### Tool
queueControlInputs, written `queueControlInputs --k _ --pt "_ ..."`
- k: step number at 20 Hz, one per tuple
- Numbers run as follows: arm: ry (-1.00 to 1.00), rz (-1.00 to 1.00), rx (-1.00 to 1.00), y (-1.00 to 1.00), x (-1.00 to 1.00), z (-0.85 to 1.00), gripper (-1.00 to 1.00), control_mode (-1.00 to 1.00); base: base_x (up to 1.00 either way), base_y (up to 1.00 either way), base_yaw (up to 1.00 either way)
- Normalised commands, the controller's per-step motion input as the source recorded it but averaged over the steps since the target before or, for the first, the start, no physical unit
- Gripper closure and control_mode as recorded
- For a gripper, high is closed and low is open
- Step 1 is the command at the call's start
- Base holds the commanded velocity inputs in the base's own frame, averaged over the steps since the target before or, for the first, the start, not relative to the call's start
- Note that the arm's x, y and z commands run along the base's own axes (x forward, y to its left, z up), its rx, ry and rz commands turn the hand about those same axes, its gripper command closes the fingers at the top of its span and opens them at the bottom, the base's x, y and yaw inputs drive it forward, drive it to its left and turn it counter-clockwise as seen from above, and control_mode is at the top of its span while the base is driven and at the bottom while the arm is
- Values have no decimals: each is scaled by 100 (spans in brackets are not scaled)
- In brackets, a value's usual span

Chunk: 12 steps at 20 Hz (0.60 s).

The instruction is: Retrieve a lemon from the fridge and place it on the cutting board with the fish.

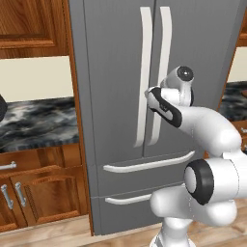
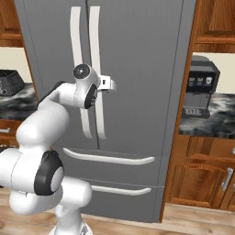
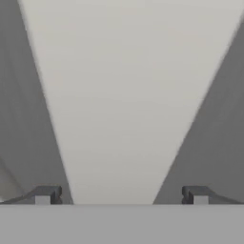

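The fridge [image 1: 125, 116] stands closed, both doors shut, so the lemon, presumably inside, is hidden. The hand [image 2: 109, 84] is right up at the right-hand door handle [image 2: 97, 69], its fingers [image 3: 45, 194] spread wide apart with the pale handle [image 3: 114, 105] running between them, nothing clamped yet. The handle's long axis is vertical, crossing the gap between the fingers. The left-hand handle [image 2: 77, 64] sits just beside it, leaving little room. To the right, floor lies open before the cabinets [image 2: 202, 174] for the door's swing.
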Motion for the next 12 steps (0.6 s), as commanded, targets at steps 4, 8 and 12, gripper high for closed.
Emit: queueControlInputs --k 4,8,12 --pt "0 0 0 0 42 0 -100 -100 0 0 0" --pt "-1 0 0 0 48 0 -100 -100 0 0 0" --pt "-1 0 0 0 41 0 100 -100 0 0 0"
